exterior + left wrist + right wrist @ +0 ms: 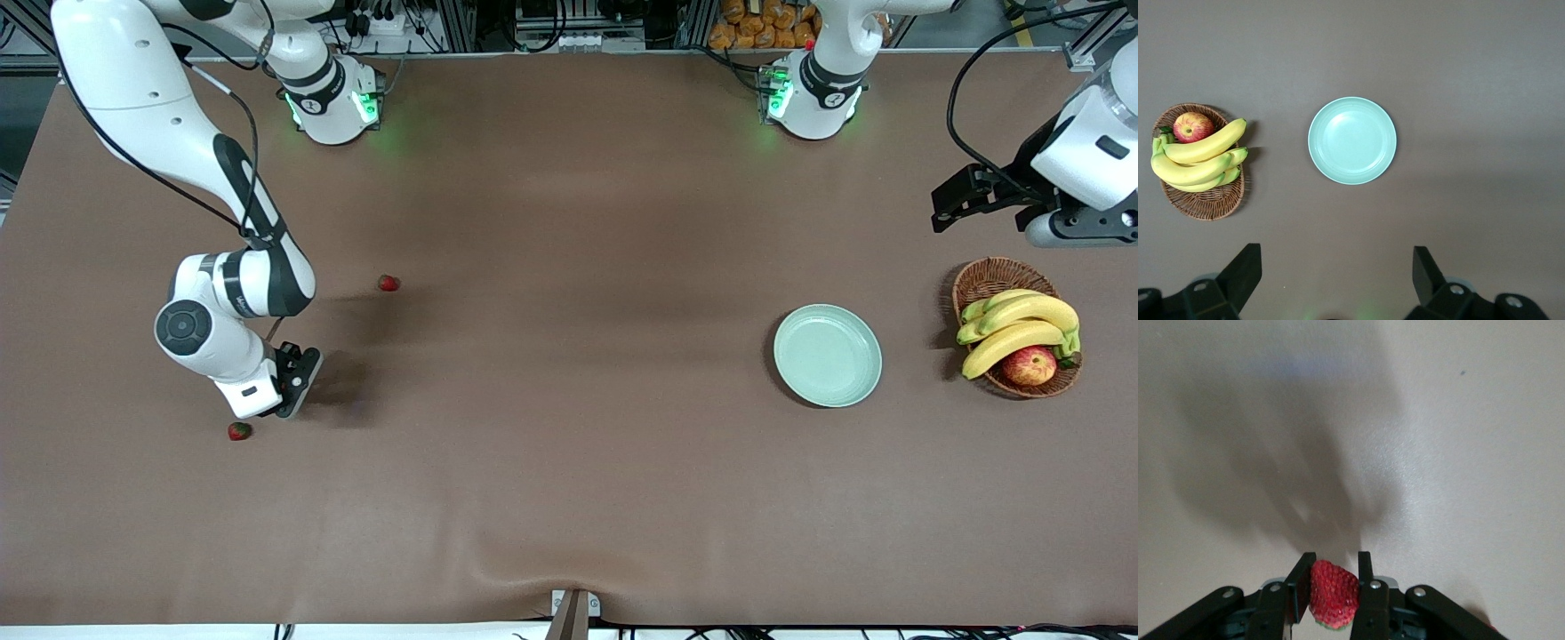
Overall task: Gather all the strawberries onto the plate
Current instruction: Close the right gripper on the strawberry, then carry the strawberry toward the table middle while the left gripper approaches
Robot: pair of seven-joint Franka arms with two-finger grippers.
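In the right wrist view, my right gripper is shut on a red strawberry, pinched between both fingers just above the brown table. In the front view this gripper is low over the right arm's end of the table and hides the berry it holds. Two more strawberries lie on the table there: one close beside the gripper, the other farther from the front camera. The pale green plate is empty, toward the left arm's end. My left gripper waits open, high up near the basket.
A brown wicker basket with bananas and an apple stands beside the plate at the left arm's end. A brown cloth covers the table, with a wrinkle at its front edge.
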